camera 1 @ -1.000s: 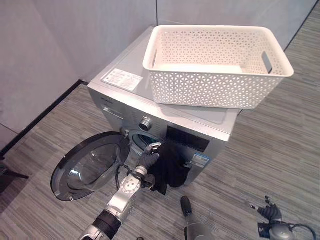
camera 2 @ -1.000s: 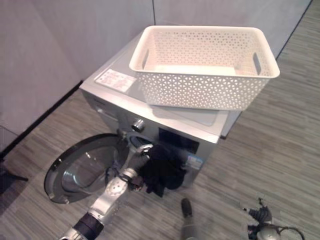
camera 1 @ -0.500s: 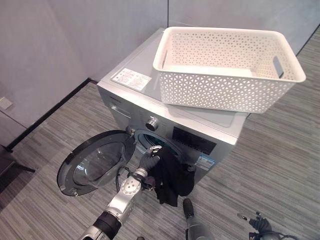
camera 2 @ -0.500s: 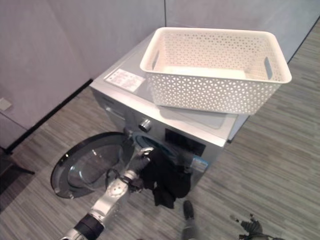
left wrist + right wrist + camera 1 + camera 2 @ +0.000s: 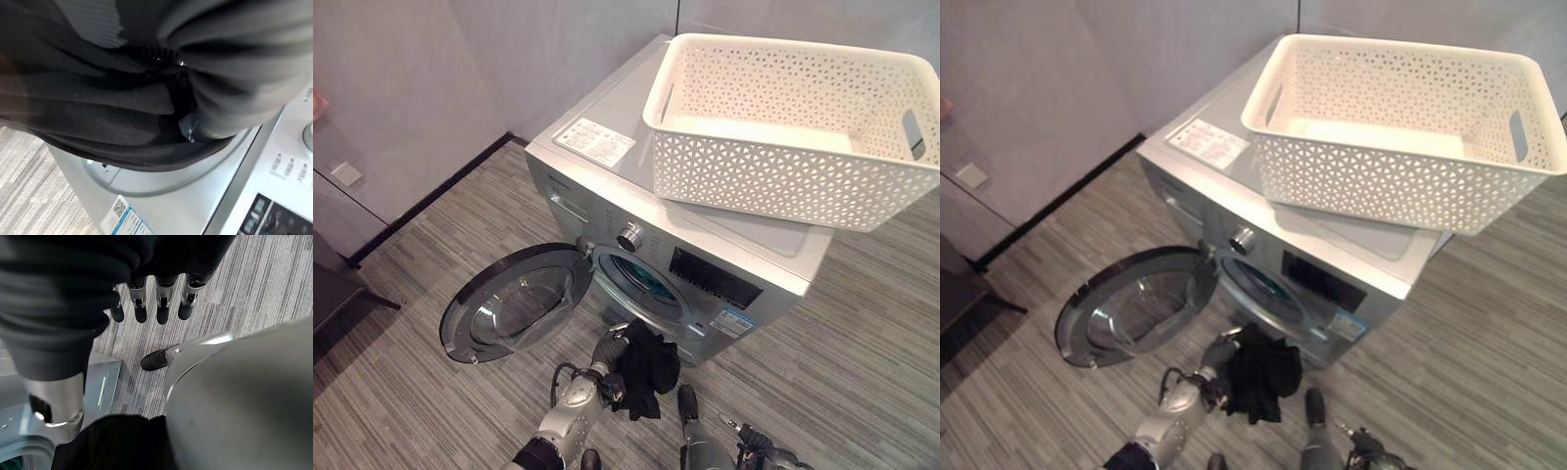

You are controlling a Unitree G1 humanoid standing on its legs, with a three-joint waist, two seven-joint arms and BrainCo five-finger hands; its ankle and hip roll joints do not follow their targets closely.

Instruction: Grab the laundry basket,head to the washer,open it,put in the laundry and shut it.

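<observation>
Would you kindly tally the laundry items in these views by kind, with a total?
Washer: 1
Washer door, open: 1
White laundry basket, on the washer: 1
Black garment, in the left hand: 1
Total: 4

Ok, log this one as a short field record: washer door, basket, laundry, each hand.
washer door: swung open, lying low to the left of the drum opening
laundry basket: on top of the washer, looks empty
dark laundry: held below the drum opening, not inside
left hand: shut on the dark laundry
right hand: fingers straight, hanging over the floor
</observation>
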